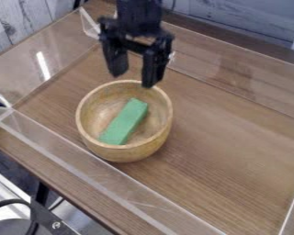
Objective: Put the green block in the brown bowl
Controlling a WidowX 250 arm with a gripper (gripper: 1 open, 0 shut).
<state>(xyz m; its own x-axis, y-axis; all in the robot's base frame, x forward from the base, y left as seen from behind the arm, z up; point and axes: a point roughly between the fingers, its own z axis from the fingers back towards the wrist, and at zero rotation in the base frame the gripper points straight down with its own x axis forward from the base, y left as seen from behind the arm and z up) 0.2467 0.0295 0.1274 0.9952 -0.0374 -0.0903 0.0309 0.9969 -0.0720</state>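
Observation:
The green block (125, 122) lies flat inside the brown bowl (96, 143), slanting from the lower left to the upper right across its floor. My gripper (136, 78) hangs above the bowl's far rim, open, its two black fingers spread wide with nothing between them. It is clear of both the block and the bowl.
The bowl sits on a wooden tabletop (223, 138) enclosed by low clear plastic walls (63, 179). A black cable (15, 216) loops at the bottom left outside the enclosure.

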